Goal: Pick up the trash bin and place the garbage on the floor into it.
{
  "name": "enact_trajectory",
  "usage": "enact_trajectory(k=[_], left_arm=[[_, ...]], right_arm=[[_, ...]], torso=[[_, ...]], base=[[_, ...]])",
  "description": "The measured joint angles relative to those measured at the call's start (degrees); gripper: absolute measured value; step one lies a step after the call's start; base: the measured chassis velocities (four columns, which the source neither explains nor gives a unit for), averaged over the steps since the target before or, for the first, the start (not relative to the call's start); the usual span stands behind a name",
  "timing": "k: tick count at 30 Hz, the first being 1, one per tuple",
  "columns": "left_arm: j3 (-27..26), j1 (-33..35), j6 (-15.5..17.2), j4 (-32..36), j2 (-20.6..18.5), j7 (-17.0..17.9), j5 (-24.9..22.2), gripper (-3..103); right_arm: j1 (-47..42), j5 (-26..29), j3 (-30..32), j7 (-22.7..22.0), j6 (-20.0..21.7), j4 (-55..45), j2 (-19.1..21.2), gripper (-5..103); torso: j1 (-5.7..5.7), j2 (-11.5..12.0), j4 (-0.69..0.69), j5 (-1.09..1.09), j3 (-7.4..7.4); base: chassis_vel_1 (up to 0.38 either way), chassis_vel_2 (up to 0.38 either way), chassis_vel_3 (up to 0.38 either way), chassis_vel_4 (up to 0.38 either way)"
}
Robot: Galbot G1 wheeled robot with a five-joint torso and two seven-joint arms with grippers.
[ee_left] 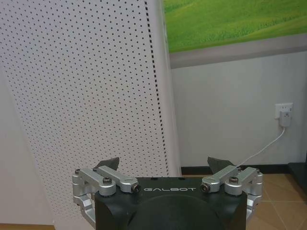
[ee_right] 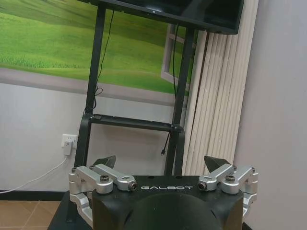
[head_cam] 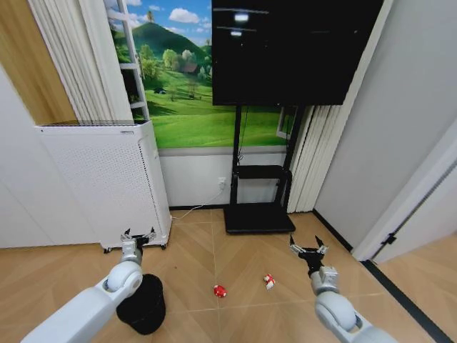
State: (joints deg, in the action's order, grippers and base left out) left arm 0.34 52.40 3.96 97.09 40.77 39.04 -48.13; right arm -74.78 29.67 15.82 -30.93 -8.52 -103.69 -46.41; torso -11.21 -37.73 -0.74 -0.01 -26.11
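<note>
The trash bin (head_cam: 144, 304) is standing on the wood floor (head_cam: 235, 314), partly behind the left arm. A red wad (head_cam: 220, 291) and a red-and-white wrapper (head_cam: 269, 281) are lying to the bin's right, apart. The left gripper (head_cam: 138, 236) is hovering above the bin, spread wide and empty; the right gripper (head_cam: 308, 247) is hovering beyond the wrapper, likewise spread and empty. A white perforated appliance (head_cam: 107, 182) is standing behind the bin.

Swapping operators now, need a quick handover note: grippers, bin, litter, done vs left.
Left gripper: open, empty, raised above the trash bin, facing the white perforated appliance.
Right gripper: open, empty, raised, facing the TV stand.
Bin stands on the floor by the left arm, not gripped.
Red wad and red-and-white wrapper lie on the floor between the arms.
Done: nothing.
Left: grab the bin, collect the litter into it.
</note>
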Motion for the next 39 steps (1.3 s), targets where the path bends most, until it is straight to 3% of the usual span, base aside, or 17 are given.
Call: enact_trajectory(k=[12, 24, 30, 39], left_arm=[[-0.12, 0.70, 0.10, -0.64, 0.96, -1.35, 1.67, 100], [-0.07, 0.89, 0.10, -0.55, 1.12, -0.17, 2.26, 100], [-0.19, 1.44, 0.05, -0.52, 1.16, 0.29, 2.68, 100], [-1.58, 3.36, 0.22, -0.61, 1.17, 0.60, 2.94, 100]], right_arm=[[-0.49, -0.25, 0.28, 0.70, -0.80, 0.38, -0.36, 100], [-0.97, -1.15, -0.22, 2.35, -2.18, 0.06, -0.37, 100], [-1.07, -2.57, -2.94, 5.63, -4.96, -0.51, 0.04, 100], [0.53, -3.56, -5.25, 5.76, -5.15, 1.27, -0.66, 100]], torso=[[0.32, 0.79, -0.01, 0.01, 0.47], [1.62, 3.92, 0.00, 0.00, 2.30], [2.33, 5.69, 0.00, 0.00, 3.37], [3.25, 8.06, 0.01, 0.00, 4.80]], base=[[0.000, 0.000, 0.000, 0.000], [0.000, 0.000, 0.000, 0.000], [0.000, 0.000, 0.000, 0.000], [0.000, 0.000, 0.000, 0.000]])
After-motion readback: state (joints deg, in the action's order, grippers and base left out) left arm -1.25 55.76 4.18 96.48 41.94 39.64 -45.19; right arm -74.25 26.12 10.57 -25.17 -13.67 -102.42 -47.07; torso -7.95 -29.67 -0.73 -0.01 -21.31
